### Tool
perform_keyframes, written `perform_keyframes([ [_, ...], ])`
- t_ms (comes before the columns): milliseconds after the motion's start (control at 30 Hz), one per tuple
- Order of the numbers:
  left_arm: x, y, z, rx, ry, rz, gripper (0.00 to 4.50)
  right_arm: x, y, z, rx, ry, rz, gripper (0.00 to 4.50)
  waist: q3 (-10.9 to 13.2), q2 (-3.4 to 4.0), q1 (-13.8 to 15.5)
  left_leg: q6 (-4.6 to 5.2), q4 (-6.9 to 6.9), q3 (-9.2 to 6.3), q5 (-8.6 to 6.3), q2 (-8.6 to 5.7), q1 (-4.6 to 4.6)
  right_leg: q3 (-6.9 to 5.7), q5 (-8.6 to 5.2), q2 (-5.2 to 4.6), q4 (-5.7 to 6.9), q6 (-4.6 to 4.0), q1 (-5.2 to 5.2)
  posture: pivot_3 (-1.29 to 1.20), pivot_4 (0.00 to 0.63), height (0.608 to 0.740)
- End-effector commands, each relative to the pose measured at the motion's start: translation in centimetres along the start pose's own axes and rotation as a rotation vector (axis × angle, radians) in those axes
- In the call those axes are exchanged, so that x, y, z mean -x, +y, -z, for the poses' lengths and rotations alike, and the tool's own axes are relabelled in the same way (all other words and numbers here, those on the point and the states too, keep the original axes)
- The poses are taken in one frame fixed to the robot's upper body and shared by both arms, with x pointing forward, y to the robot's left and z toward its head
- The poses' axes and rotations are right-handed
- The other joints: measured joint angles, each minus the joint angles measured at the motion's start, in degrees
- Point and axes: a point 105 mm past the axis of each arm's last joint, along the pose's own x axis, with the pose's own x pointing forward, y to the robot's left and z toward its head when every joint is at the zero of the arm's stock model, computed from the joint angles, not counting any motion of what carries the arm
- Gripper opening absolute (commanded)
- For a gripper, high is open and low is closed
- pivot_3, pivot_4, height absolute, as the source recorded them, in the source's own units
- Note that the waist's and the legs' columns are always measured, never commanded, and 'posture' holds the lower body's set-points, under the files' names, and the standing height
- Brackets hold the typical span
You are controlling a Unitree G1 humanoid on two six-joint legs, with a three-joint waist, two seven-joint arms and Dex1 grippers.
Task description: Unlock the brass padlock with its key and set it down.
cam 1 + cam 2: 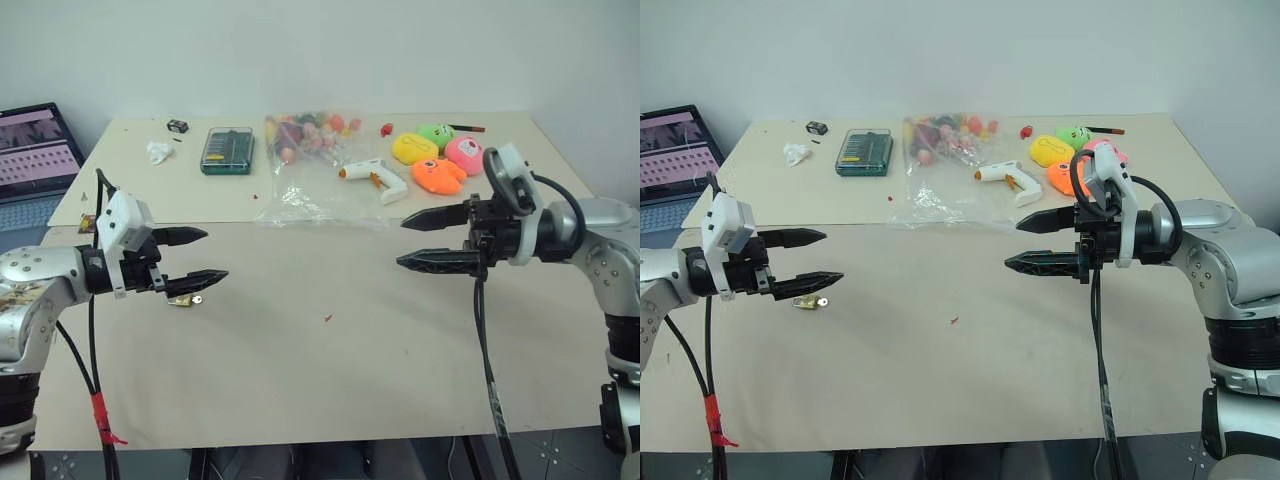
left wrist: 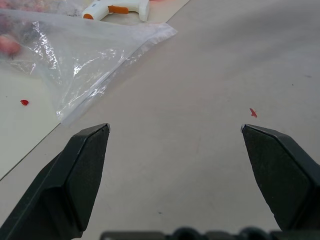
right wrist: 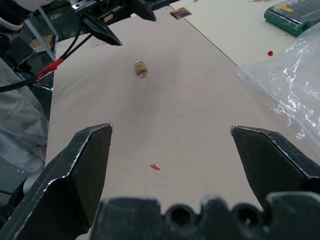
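While spread, both claws [image 1: 213, 255] [image 1: 417, 240] level

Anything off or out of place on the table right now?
Mostly tidy. The brass padlock lies loose on the table under the left gripper, held by neither gripper; both sets of jaws stand open, the right gripper too. A clear plastic bag sprawls crumpled, and a small red scrap lies mid-table.
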Motion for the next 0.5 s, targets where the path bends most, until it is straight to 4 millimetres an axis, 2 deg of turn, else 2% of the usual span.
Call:
perform_keyframes([
  [33, -0.2, 0.0, -0.9, -0.028, -0.032, 0.017, 4.5, -0.4, 0.6, -0.6, 0.024, -0.03, -0.028, 4.49, 0.0, 0.0, 0.0, 0.0, 0.0, 0.0, 0.0, 0.0, 0.0, 0.0, 0.0, 0.0, 0.0, 0.0, 0.0, 0.0, 0.15, 0.74],
  [133, -0.9, -0.3, -1.5, -0.024, -0.07, 0.045, 4.5, -1.3, 0.8, 0.1, 0.02, -0.027, -0.054, 4.49, 0.0, 0.0, 0.1, 0.01, 0.02, 0.02, -0.01, 0.02, 0.02, -0.01, 0.0, 0.01, -0.01, -0.01, 0.03, 0.0, 0.15, 0.74],
  [300, -0.7, 0.0, -2.1, -0.03, -0.098, 0.045, 4.5, -1.8, 0.5, 0.0, 0.028, -0.042, -0.052, 4.49, 0.0, -0.01, 0.0, 0.0, 0.03, 0.04, -0.01, 0.02, 0.01, 0.01, 0.01, 0.01, 0.01, -0.02, 0.0, 0.0, 0.15, 0.74],
  [500, 3.4, 1.0, 1.0, -0.054, 0.023, 0.019, 4.5, -2.6, 0.5, 0.6, 0.022, -0.053, -0.07, 4.49, 0.0, 0.0, -0.5, -0.06, 0.0, 0.18, -0.04, 0.18, 0.06, 0.0, 0.07, 0.16, 0.0, -0.12, -0.09, 0.0, 0.15, 0.74],
])
